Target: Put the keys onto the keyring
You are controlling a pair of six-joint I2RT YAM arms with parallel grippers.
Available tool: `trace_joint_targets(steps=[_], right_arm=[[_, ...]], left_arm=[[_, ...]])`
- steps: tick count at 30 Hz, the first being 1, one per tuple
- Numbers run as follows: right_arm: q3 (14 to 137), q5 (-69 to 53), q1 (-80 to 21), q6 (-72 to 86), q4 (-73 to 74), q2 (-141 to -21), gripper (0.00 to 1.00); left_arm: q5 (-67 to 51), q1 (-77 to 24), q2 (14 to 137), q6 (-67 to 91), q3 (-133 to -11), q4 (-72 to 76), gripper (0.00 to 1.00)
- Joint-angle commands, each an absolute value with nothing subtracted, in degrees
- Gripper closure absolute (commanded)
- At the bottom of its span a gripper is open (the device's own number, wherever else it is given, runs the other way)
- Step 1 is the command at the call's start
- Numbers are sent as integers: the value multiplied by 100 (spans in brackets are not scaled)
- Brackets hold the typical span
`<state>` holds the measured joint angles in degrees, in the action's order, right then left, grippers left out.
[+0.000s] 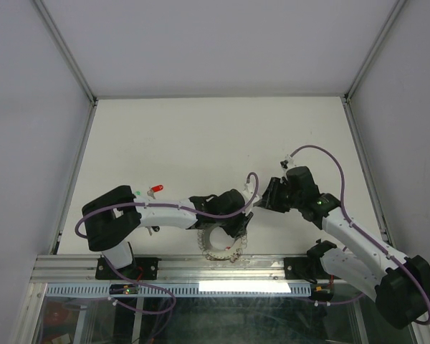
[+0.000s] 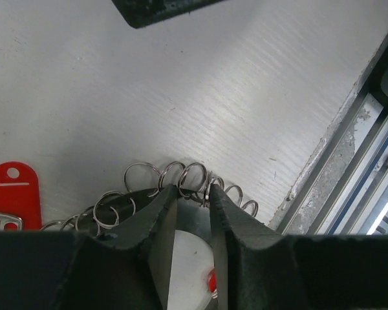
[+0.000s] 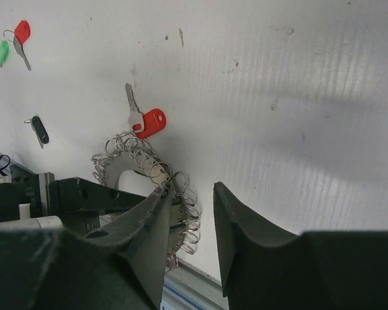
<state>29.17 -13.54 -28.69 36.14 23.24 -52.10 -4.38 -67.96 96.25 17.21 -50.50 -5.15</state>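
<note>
Left tool (image 2: 193, 188): You have it low over the near edge of the worktop (image 1: 215, 143). Its fingers (image 2: 156, 223) stand a narrow gap apart and straddle the fringed rim of the keyring (image 3: 141, 155). Whether they already pinch that rim cannot be told.
Right tool (image 3: 191, 185): Fingers apart, with nothing between them. It hangs above the worktop near the keyring, on its right-hand side.
Keyring position: Flat on the worktop, close to the near rail (image 1: 201, 269), between the two arms and partly under the left tool.
Nearest key: A red key (image 3: 152, 121) lies touching the fringe of the keyring. Whether it is threaded on a loop cannot be told.
Other keys: A second red key (image 3: 22, 30) and a green key (image 3: 1, 51) lie together, well apart from the keyring. A black key (image 3: 41, 129) lies alone, nearer the keyring but apart from it.
Count: One keyring. Four keys in view: two red, one green, one black.
Unclear item: A small red patch shows low between the left fingers; what it is cannot be told.
Step in hand: Judged to be steadying the keyring with the left tool. Neither tool holds a key.
Next move: Expect to confirm a firm hold on the rim, then send the right tool for a key, most likely the red one at the fringe. Pinch the key by its plastic head and leave its eye free. The loops are small and crowded, so line the eye up with one loop only before you push.
</note>
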Motion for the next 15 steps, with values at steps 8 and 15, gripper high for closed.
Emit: trace_joint_targets(steps=[8, 15], right_arm=[[2763, -1432, -2824, 3672, 2071, -5018, 65], [2608, -1362, -2815, 3536, 2006, -4771, 65]], left_arm=[[-371, -6877, 9621, 1680, -5311, -426, 97], [-405, -6881, 9337, 1601, -5179, -132, 100]])
